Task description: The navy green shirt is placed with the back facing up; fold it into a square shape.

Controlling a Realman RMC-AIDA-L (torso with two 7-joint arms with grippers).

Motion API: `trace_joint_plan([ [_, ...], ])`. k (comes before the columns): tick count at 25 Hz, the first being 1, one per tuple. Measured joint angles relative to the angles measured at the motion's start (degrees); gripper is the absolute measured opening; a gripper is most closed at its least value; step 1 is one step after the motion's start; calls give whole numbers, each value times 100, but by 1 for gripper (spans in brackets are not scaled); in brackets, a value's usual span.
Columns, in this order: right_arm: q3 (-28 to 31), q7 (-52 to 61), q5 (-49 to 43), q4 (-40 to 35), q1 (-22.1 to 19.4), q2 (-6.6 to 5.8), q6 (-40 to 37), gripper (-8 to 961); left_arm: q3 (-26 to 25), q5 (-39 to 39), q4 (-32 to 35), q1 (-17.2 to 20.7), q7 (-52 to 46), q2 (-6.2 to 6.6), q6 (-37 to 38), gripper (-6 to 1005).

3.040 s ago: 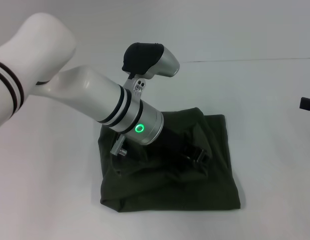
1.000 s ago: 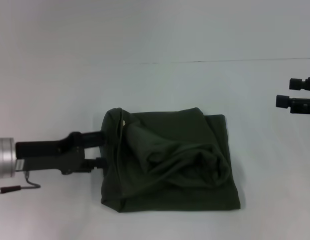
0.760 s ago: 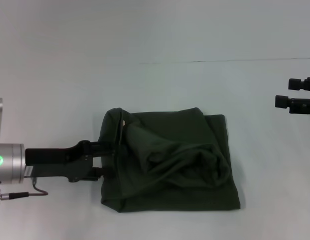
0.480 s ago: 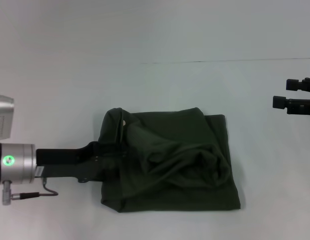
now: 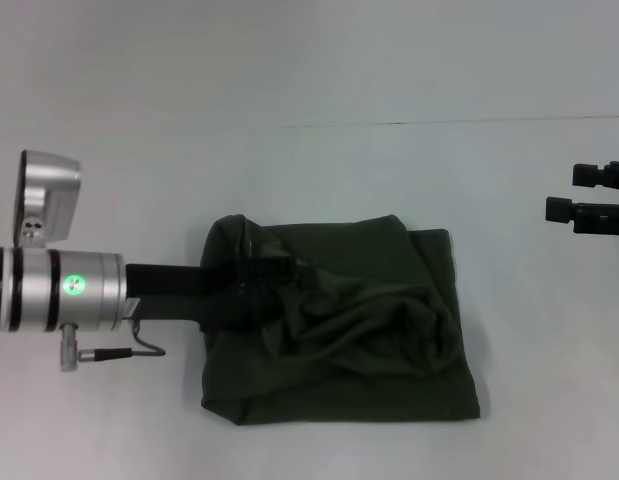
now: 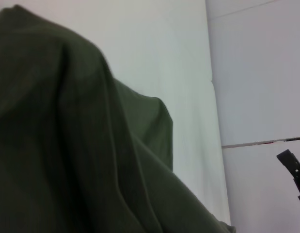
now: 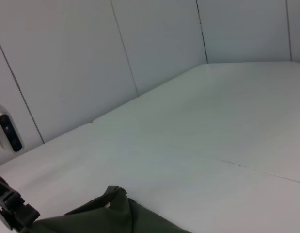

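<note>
The navy green shirt (image 5: 369,330) lies on the white table as a roughly square, rumpled bundle with bunched folds in its middle. My left gripper (image 5: 287,278) reaches in from the left, low over the shirt's left part, and its tip merges with the dark fabric. In the left wrist view the shirt (image 6: 67,145) fills most of the picture, very close. My right gripper (image 5: 579,195) hangs open at the far right edge, well away from the shirt. The right wrist view catches only the shirt's top corner (image 7: 111,213) and the left gripper (image 7: 9,208).
The white table (image 5: 319,80) stretches around the shirt on every side, with a thin seam line (image 5: 439,122) across its far part. Pale wall panels (image 7: 154,43) stand behind the table.
My left arm pulled back off the shirt to the left, then slid right again; its gripper has gone from the shirt's left edge to over its left part. The right gripper barely moved.
</note>
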Motion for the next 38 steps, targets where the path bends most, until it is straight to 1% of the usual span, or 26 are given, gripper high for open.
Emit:
trace_joint_plan([
  [5,-1,0,0,10,-13,7,0,944,179,-3,17,-75,-169,-1,-87,875],
  [8,-1,-3,1,17,-34,14,-1,943,179,-75,55,-104,-196,-21,-77,875],
  [10,-2,-3,0,17,-39,17,-2,943,162,-157,101,-181,-191,-67,-57,874],
  [13,-2,13,0,2,-56,18,-3,943,159,-235,152,-422,-177,-142,-142,874],
  [17,6,33,0,-1,-64,15,-8,943,156,-297,158,-811,-182,-266,-443,874],
  [20,19,37,1,-4,-80,9,-10,943,154,-300,159,-1028,-193,-352,-685,875],
  [22,29,38,1,-6,-90,8,-10,943,154,-321,158,-1175,-180,-438,-927,875],
  [23,32,39,1,-6,-97,8,-11,943,155,-331,158,-1198,-172,-459,-991,875],
  [24,36,39,1,-7,-108,8,-12,943,158,-385,176,-1241,-144,-508,-1184,875],
  [26,43,40,5,-9,-128,8,-12,943,166,-605,166,-1296,-15,-570,-1517,874],
  [27,46,39,7,-9,-135,8,-11,943,165,-866,111,-1312,156,-588,-1709,874],
  [29,58,36,20,-9,-144,8,-9,943,165,-1372,-28,-1325,591,-600,-1910,874],
  [30,69,29,25,-9,-148,8,-5,943,162,-1841,-157,-1316,1040,-604,-1970,874],
  [31,86,23,32,-9,-150,7,-1,943,163,-2151,-250,-1303,1338,-607,-1982,875],
  [32,106,19,36,-9,-150,8,2,943,165,-2577,-360,-1263,1816,-608,-1922,875],
  [34,139,20,40,-11,-139,7,-3,943,182,-3082,-473,-1152,2485,-597,-1662,876],
  [36,145,39,44,-14,-117,6,-28,943,238,-3210,-469,-993,2797,-546,-1287,876],
  [37,146,48,45,-17,-105,4,-35,943,323,-3194,-447,-913,2797,-484,-1066,875],
  [38,149,55,45,-18,-99,1,-33,943,461,-3172,-431,-800,2730,-373,-778,875],
])
